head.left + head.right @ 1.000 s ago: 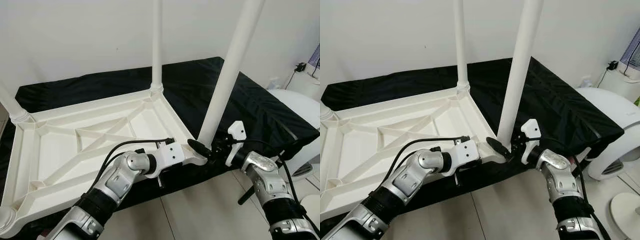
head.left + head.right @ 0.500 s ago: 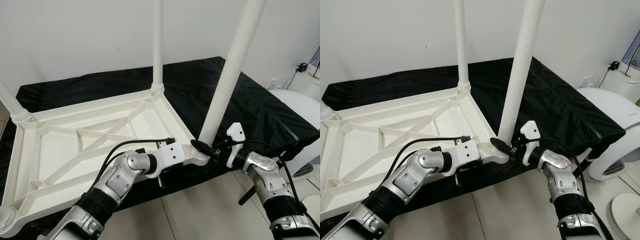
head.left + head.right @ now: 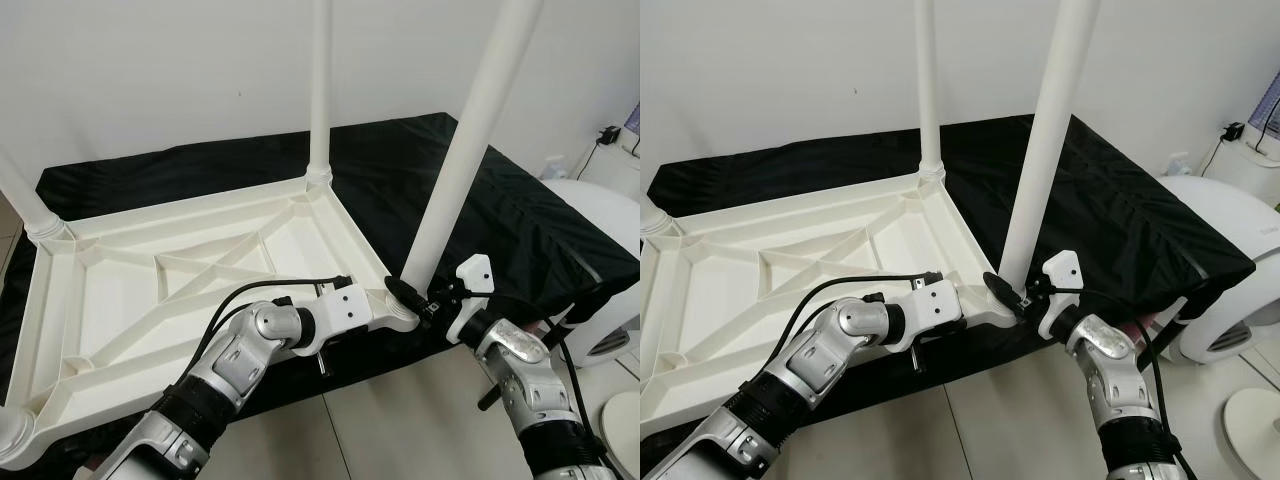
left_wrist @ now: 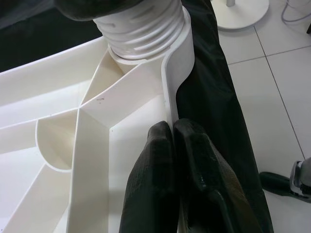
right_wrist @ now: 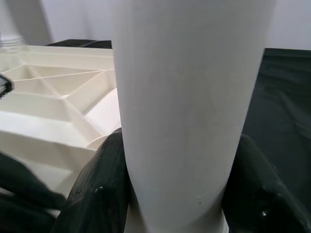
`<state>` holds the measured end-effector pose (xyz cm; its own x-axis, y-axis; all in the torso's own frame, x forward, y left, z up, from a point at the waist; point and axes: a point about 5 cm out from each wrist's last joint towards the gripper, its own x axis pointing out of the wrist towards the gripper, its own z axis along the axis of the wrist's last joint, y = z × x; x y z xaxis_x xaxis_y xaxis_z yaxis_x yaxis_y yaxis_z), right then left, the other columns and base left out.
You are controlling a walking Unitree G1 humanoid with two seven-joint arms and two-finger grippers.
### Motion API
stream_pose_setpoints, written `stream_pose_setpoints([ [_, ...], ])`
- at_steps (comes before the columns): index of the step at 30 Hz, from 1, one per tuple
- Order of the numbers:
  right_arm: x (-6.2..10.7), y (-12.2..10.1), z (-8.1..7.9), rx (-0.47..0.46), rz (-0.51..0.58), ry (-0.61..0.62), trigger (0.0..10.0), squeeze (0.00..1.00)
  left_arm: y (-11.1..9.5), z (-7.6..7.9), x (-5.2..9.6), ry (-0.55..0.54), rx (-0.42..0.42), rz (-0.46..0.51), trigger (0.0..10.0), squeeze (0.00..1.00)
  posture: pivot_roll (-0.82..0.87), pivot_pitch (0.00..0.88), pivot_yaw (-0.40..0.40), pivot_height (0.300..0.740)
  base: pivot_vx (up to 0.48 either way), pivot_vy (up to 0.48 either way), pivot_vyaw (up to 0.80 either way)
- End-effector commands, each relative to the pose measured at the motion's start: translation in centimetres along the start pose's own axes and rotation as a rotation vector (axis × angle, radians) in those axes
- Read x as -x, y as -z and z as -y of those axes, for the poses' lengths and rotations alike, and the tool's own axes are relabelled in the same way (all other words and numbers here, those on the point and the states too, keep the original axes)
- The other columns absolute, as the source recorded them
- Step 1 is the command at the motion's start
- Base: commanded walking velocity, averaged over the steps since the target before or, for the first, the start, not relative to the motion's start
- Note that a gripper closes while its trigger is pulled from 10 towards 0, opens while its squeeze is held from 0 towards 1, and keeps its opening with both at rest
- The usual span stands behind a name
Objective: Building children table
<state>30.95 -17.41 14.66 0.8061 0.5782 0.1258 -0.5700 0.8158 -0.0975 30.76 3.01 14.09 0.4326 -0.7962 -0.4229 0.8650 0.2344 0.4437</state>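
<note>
In the left eye view we have the upturned tabletop [image 3: 180,290] lying on a black cloth [image 3: 520,220], our left tool [image 3: 372,306] at its near rim and our right tool [image 3: 410,296] at the foot of the near leg [image 3: 460,160]. We judge this leg is being screwed home; next comes another careful twist.

In the left wrist view, the fingers [image 4: 165,179] are pinched on the thin rim beside the threaded socket [image 4: 143,31].

In the right wrist view, the fingers [image 5: 102,189] clasp the leg on both sides. The corner lies over the black cloth.
</note>
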Motion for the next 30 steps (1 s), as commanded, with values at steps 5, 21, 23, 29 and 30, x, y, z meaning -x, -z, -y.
stream_pose_setpoints([
  [5, -0.7, -1.0, -2.0, -0.032, 0.082, 0.112, 10.0, 0.00, 1.6, 0.9, -0.2, 0.034, 0.016, -0.077, 10.0, 0.00, -0.11, 0.045, 0.032, 0.740, 0.000, 0.000, 0.00],
  [21, -3.0, -1.5, -6.5, -0.082, 0.050, 0.391, 10.0, 0.00, 1.5, 1.0, -0.2, 0.039, 0.015, -0.074, 10.0, 0.00, -0.10, 0.046, 0.027, 0.740, 0.000, 0.000, 0.00],
  [23, -3.0, -1.5, -6.5, -0.082, 0.050, 0.391, 10.0, 0.00, 1.5, 1.0, -0.2, 0.039, 0.015, -0.074, 10.0, 0.00, -0.10, 0.046, 0.027, 0.740, 0.000, 0.000, 0.00],
  [29, -3.1, -1.4, -7.1, -0.090, 0.027, 0.457, 10.0, 0.00, 1.4, 0.9, -0.2, 0.035, 0.020, -0.072, 10.0, 0.00, -0.10, 0.050, 0.025, 0.740, 0.000, 0.000, 0.00],
  [30, -3.0, -1.5, -7.1, -0.089, 0.031, 0.452, 10.0, 1.00, 1.4, 0.9, -0.2, 0.035, 0.020, -0.072, 10.0, 0.00, -0.10, 0.052, 0.026, 0.740, 0.000, 0.000, 0.00],
])
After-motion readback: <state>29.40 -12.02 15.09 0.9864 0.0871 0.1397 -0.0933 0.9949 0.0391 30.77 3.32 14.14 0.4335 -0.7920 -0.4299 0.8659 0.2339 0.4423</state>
